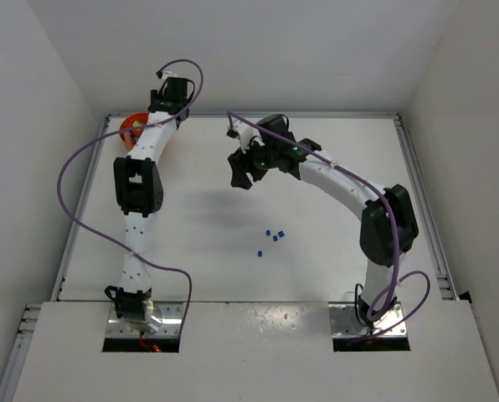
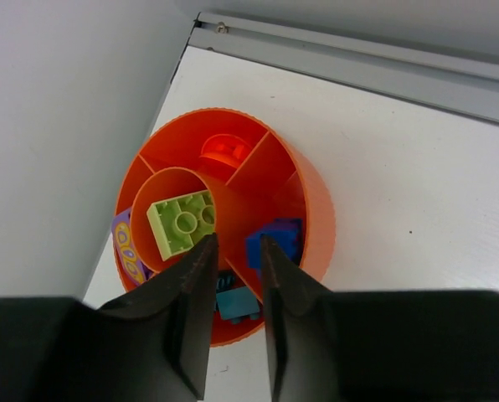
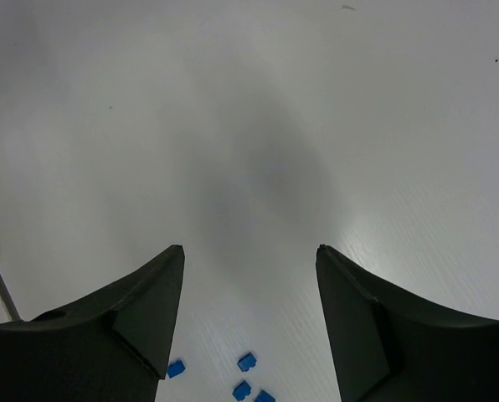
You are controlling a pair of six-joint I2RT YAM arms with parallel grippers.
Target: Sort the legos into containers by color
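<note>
We see the left gripper (image 2: 237,241) over the orange bowl (image 2: 316,209) at the table's (image 1: 333,251) far left corner, its jaws parted narrowly with nothing between them. The bowl's sections hold a lime brick (image 2: 182,222), a blue brick (image 2: 275,239) and a teal piece (image 2: 237,301). The right gripper (image 3: 249,249) hangs wide and empty near small blue bits (image 3: 247,362) on the table.
</note>
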